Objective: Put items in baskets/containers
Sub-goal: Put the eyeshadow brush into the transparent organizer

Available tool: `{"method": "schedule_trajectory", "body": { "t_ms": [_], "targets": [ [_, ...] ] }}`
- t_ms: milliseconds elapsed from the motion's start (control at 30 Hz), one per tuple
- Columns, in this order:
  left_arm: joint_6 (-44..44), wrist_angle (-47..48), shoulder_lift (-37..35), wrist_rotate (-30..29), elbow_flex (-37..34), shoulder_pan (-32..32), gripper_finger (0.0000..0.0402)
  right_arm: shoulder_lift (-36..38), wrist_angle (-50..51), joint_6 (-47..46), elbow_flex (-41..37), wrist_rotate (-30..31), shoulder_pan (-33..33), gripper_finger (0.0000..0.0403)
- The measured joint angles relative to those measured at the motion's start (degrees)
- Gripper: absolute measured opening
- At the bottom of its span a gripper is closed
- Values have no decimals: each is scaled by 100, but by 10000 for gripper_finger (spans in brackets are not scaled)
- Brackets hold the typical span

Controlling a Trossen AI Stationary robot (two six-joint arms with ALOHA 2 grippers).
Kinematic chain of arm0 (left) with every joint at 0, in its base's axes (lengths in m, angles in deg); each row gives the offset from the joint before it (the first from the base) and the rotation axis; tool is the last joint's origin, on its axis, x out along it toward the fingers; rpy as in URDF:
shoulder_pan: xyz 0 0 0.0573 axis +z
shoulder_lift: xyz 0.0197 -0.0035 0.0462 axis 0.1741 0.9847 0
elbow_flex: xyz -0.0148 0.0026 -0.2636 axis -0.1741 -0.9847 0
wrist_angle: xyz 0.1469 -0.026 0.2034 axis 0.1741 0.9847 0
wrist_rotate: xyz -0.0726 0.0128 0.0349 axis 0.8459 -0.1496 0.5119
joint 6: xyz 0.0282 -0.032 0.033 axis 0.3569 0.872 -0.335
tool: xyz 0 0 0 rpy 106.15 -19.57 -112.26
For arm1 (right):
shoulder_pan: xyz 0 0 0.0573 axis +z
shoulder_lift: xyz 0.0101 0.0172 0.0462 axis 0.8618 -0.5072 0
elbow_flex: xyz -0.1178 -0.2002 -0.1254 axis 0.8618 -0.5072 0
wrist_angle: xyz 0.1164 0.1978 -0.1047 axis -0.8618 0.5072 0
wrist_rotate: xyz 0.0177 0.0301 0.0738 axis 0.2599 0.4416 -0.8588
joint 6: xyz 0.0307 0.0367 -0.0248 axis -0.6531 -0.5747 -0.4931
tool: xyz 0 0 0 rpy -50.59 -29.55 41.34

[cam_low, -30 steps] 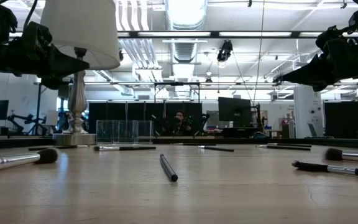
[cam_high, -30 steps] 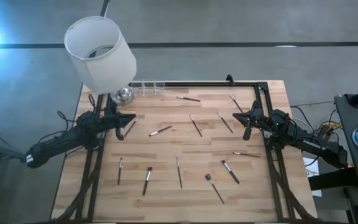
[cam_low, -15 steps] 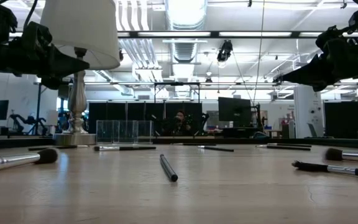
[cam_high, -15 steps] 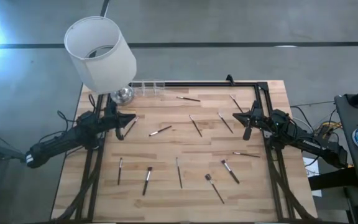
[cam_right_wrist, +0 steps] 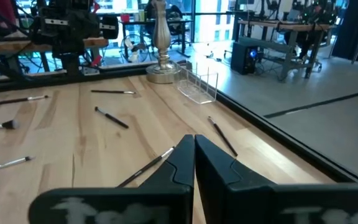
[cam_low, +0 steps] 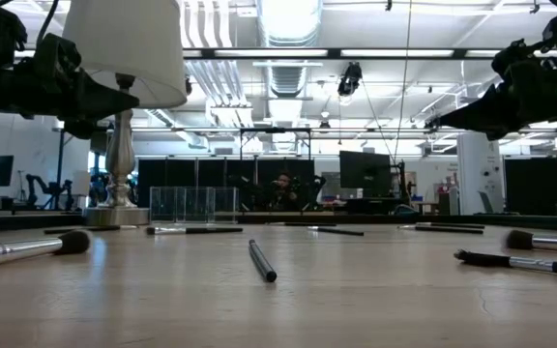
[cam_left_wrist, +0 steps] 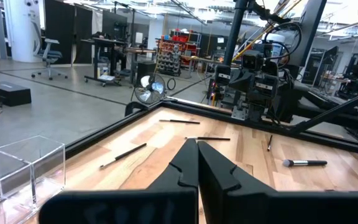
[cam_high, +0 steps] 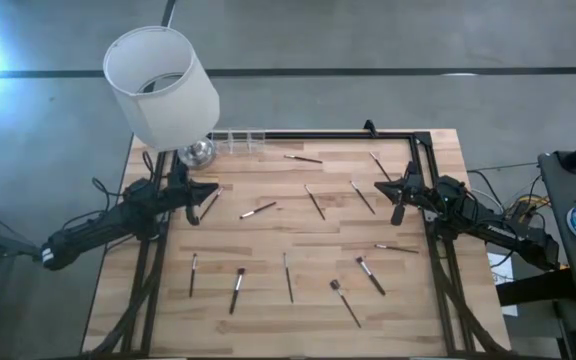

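While outside one holder [cam_high: 238,141], twelve loose brushes [cam_high: 258,210]

Brushes [cam_right_wrist: 111,117] scattered near clear holder [cam_right_wrist: 199,86] (jaws closed).

A pale butcher-block wooden tabletop [cam_high: 298,240] stands on a smooth grey concrete floor [cam_high: 388,40] crossed by a dark seam line. A table lamp with a white drum shade [cam_high: 163,85] and a silvery turned base [cam_low: 116,184] sits at one far corner. Beyond it lies a big open workshop: long strips of ceiling lights [cam_low: 288,19], exposed ducts, dark monitors [cam_low: 364,172], a grey office chair [cam_left_wrist: 48,53], work desks [cam_left_wrist: 114,50] and a small round fan [cam_left_wrist: 149,87].
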Motion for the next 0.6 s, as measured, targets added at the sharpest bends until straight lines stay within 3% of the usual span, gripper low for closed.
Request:
{"method": "schedule_trajectory", "body": {
  "t_ms": [600],
  "targets": [
    [28,-36,0,5,-1,1,0,3,-1718,-122,0,-397,1,9]
  ]
}}
